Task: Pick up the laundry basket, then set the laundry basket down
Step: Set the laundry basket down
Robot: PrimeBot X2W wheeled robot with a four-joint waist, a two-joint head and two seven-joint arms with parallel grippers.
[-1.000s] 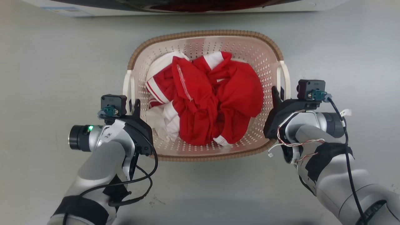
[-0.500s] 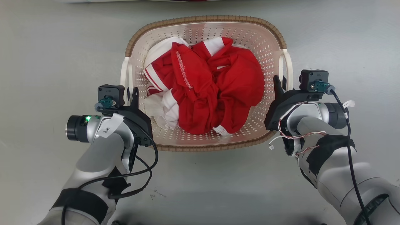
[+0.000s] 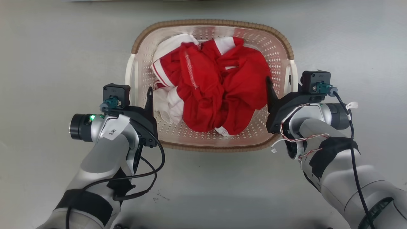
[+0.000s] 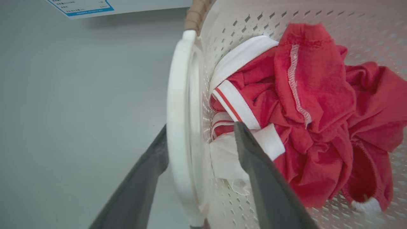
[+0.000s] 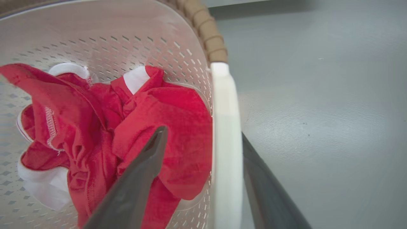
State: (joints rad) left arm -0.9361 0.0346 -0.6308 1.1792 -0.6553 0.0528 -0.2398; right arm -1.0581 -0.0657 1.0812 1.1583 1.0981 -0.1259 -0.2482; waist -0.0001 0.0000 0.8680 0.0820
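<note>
The laundry basket [image 3: 210, 23], cream perforated plastic with a brown woven-look rim, rests on the grey floor with red and white clothes [image 3: 216, 89] heaped inside. My left gripper [image 3: 140, 95] is open and straddles the basket's left white handle [image 4: 178, 127], one finger outside it and the other inside over the clothes. Open as well, my right gripper [image 3: 281, 86] straddles the right handle [image 5: 225, 143], its inner finger above the red cloth. In both wrist views there are gaps between fingers [image 4: 254, 165] and handle.
A white appliance panel with a blue-edged label [image 4: 82, 4] stands beyond the basket's far side. Bare grey floor [image 3: 47, 63] lies left, right and in front of the basket.
Both grippers have opened: each inner finger swung inward over the clothes, away from its handle. The head camera shifted, so the basket sits slightly differently in the picture.
</note>
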